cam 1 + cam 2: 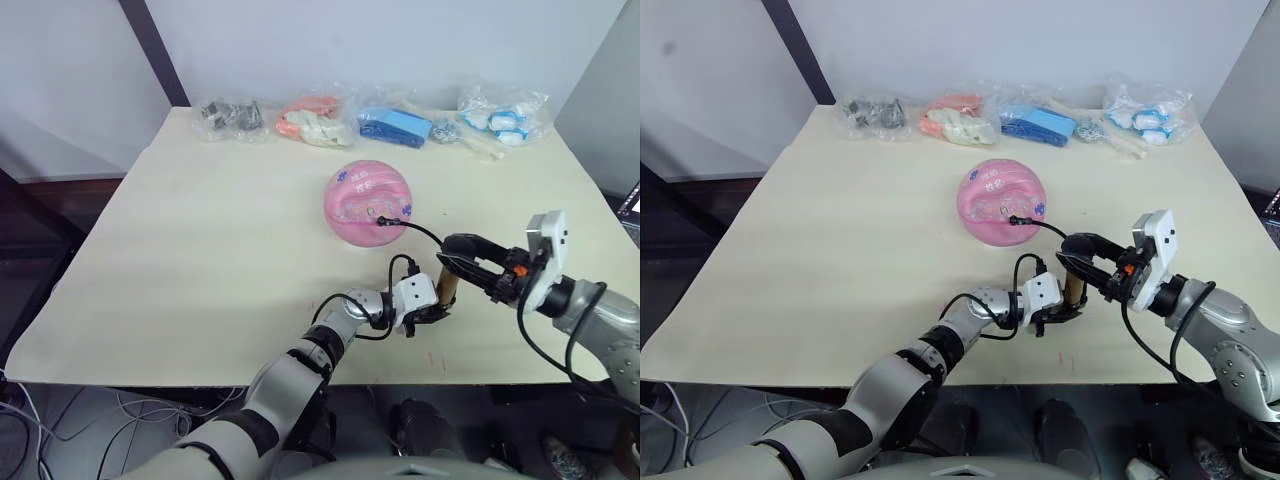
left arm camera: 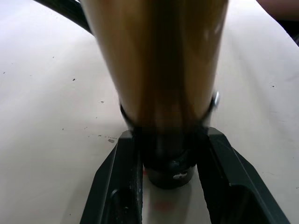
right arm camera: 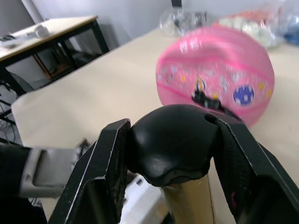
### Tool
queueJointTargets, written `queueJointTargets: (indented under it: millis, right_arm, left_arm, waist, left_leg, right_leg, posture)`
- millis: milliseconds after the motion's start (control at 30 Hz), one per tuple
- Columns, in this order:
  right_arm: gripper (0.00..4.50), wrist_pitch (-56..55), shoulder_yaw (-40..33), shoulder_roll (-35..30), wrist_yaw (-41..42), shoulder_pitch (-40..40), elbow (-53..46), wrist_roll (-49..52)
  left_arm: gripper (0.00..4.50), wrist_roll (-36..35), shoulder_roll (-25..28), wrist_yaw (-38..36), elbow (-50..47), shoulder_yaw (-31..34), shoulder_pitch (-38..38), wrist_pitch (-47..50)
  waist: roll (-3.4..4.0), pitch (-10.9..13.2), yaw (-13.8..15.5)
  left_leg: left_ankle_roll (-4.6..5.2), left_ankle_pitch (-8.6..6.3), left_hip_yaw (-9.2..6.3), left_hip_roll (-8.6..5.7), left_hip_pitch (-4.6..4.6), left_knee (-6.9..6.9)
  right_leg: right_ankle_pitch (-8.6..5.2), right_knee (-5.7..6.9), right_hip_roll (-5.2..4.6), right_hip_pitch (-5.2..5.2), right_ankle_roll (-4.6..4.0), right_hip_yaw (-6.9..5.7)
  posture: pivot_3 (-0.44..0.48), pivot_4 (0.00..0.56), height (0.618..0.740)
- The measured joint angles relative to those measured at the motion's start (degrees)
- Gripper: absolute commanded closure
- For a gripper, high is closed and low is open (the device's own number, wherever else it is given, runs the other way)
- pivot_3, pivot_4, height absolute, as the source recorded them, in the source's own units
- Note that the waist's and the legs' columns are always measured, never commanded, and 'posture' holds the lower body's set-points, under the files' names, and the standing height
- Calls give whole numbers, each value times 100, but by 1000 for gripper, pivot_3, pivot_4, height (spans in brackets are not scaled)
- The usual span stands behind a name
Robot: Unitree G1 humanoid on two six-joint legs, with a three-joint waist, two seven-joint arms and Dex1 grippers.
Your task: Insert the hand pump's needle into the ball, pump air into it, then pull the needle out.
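Observation:
The pink ball (image 1: 368, 203) rests on the table's middle. The needle's black fitting (image 1: 383, 221) sits in the ball's near side, the pin itself hidden inside. A thin black hose (image 1: 425, 232) curves from it down to the hand pump (image 1: 446, 285), whose gold cylinder stands upright near the front edge. My left gripper (image 1: 432, 312) is shut on the pump's black base cap (image 2: 169, 175). My right gripper (image 3: 170, 144) is shut on the black handle (image 3: 170, 140), which sits right on top of the cylinder; no rod shows.
Several clear bags lie along the table's far edge: dark parts (image 1: 230, 115), orange-white pieces (image 1: 315, 118), blue pieces (image 1: 395, 125), blue-white items (image 1: 505, 115). The cream tabletop (image 1: 200, 260) is bare on the left. A second table (image 3: 51, 28) stands beyond.

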Motion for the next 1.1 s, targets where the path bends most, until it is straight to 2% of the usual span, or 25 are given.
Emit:
queueJointTargets:
  millis: [133, 367, 567, 733, 933, 1100]
  right_arm:
    - [2449, 5, -49, -6, 96, -89, 16, -8]
    - [2449, 973, -532, -507, -140, -628, -12, 857]
    - [2449, 1768, -1174, -1363, -512, -1675, -93, 2323]
    - [2449, 2041, -1434, -1859, -763, -2180, 79, 3097]
    - [2449, 2372, -1443, -2343, -903, -2398, 356, 3509]
    - [2449, 2345, -1533, -2311, -893, -2283, 304, 3509]
  left_arm:
    - [3396, 0, -2, 0, 0, 1, 0, 6]
    - [3396, -13, -23, 3, -21, 3, -6, 3]
    - [3396, -16, -23, 5, -41, 3, -13, -5]
    - [3396, -17, -22, 4, -49, 1, -14, -13]
    - [3396, -17, -20, -16, -91, 1, -15, -27]
    - [3396, -17, -19, -53, -123, -7, -17, -29]
  waist:
    - [0, 0, -2]
    - [26, 23, 10]
    - [45, 48, 9]
    - [43, 51, 8]
    - [53, 61, 12]
    - [50, 59, 24]
  left_leg:
    - [0, 0, -6, 3, -1, 0]
    - [0, 0, -7, 0, -14, 1]
    - [0, 0, -7, -1, -24, 2]
    - [1, 0, -5, 0, -32, 3]
    - [1, 1, -3, -1, -56, 4]
    - [2, 1, -11, -2, -107, 20]
  right_leg:
    - [-2, -9, 3, 6, 4, -4]
    - [-1, -13, -1, -1, 2, -4]
    - [0, -23, -4, -4, 2, -5]
    - [13, -29, -8, -6, -17, -5]
    - [15, -32, -13, -27, -18, -7]
    - [18, -28, -13, -69, -18, -13]
  posture:
    - [0, 150, 740]
    - [0, 150, 740]
    - [0, 150, 740]
    - [0, 150, 740]
    - [0, 150, 740]
    - [0, 150, 740]
